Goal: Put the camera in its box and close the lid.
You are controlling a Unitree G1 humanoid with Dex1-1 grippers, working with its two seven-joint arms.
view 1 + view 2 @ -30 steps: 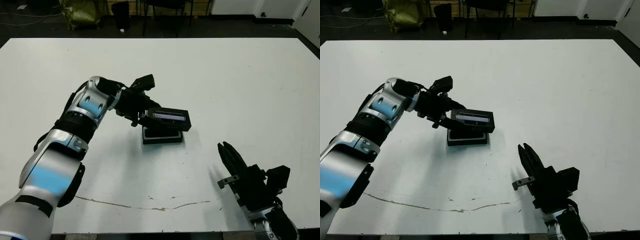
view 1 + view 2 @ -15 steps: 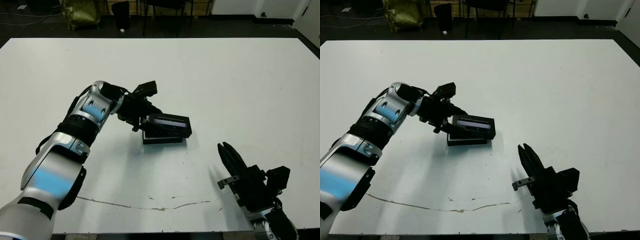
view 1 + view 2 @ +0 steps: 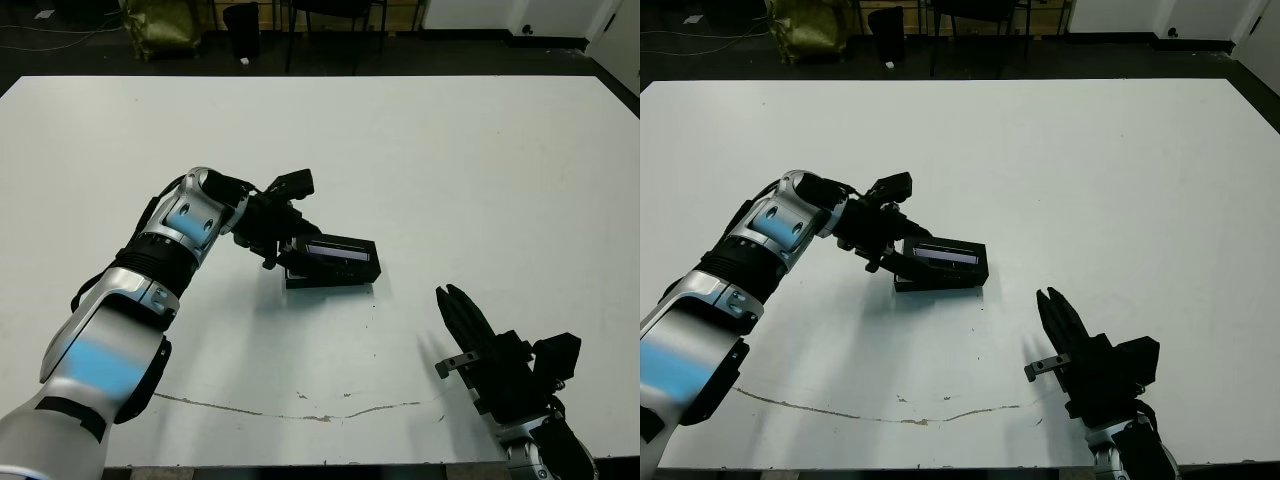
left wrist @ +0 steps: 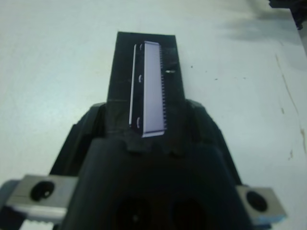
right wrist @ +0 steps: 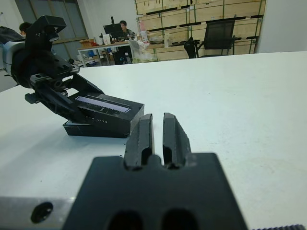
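Left gripper (image 3: 290,250) jaws clamped on the lid (image 3: 338,257), gripping it at the end nearest the left arm. Glossy strip faces up, clear in the left wrist view (image 4: 148,88). Lid sits over the box (image 3: 325,279), covering most of it; it looks tilted, with the gripped end raised off the box, best seen from the right wrist view (image 5: 103,115). Only the box's black near wall and a bit of its pale rim at the gripped end show under the lid (image 3: 935,283). Can't tell whether the lid's far end touches the box rim. Camera not visible in any view.

Right gripper (image 3: 462,312) well apart from the box, toward the near edge of the white surface (image 3: 480,170), jaws closed with just a thin slit between fingers (image 5: 139,136), holding nothing. It points roughly toward the box.

People at desks beyond the surface in the right wrist view.
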